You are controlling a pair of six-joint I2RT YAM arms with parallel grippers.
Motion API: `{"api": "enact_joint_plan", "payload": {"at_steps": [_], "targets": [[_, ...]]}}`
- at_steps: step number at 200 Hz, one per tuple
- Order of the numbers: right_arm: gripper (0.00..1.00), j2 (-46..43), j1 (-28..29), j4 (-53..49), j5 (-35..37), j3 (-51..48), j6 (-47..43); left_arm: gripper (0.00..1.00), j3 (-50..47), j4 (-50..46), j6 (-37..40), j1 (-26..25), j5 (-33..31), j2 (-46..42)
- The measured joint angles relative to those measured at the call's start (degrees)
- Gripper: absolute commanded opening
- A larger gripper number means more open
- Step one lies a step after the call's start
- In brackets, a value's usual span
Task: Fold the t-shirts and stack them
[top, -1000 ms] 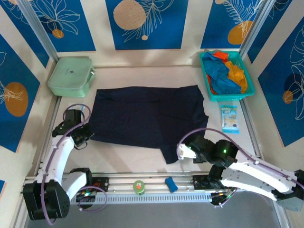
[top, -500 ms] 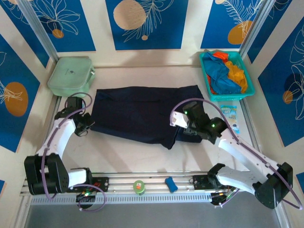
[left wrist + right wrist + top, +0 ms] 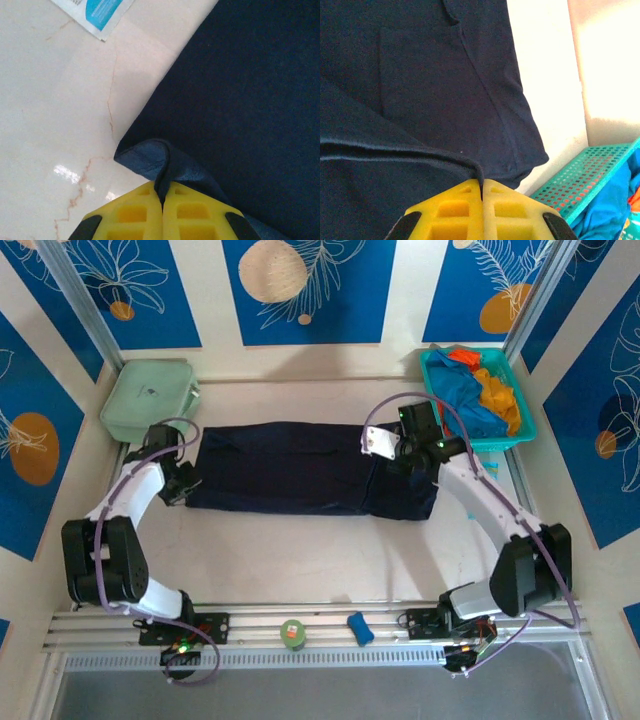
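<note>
My right arm has swung from the near edge toward the far half of the table over the last second, carrying the near hem of the large dark navy soft cloth t-shirt (image 3: pixel 300 470) up and over itself. What lay as a broad sheet is now a narrower doubled band across the pale, thinly veined tabletop (image 3: pixel 300 560)

Writing:
- white and blue printed packet (image 3: pixel 97 12) at the top edge of my left wrist view; print too small to read
- small mark on the lid of the pale green plastic box (image 3: pixel 148 400); unreadable

Navy shirt: matte, deep in colour, partly held up off the table. A stitched seam and a rectangular stitched panel show in my right wrist view. Its right end hangs a little nearer to me than its left

Grips:
- my left gripper (image 3: pixel 178 485) sits at the shirt's left end, yellow fingers (image 3: pixel 130 215) pressed together with a pinch of navy hem between them
- my right gripper (image 3: pixel 392 452) is at the right end, likewise clamped on a fold of the same shirt

Around:
- teal perforated plastic basket (image 3: pixel 510 443) just beside my right gripper, at the far right corner
- crumpled inside it are a bright blue t-shirt (image 3: pixel 465 400), an orange t-shirt (image 3: pixel 497 390) and a bit of a red t-shirt (image 3: pixel 462 357)
- the green box stands just beyond my left gripper
- small green roll (image 3: pixel 292 633) and small blue object (image 3: pixel 360 628) on the near rail, well apart from the cloth
</note>
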Motion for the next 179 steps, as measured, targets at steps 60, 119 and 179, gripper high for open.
{"api": "enact_joint_plan", "payload": {"at_steps": [60,119,179], "targets": [[0.00,12.6,-2.4,1.3,-3.9,7.5,-3.1,0.00,4.4,1.1,0.5,0.0,-2.1,9.6],[0.00,19.2,-2.6,2.8,-3.6,10.8,-3.4,0.00,9.2,1.2,1.3,0.0,-3.4,16.3],[0.00,24.4,-2.9,4.3,-1.8,14.9,1.4,0.00,12.6,1.2,1.6,0.0,-4.3,19.7]]}}
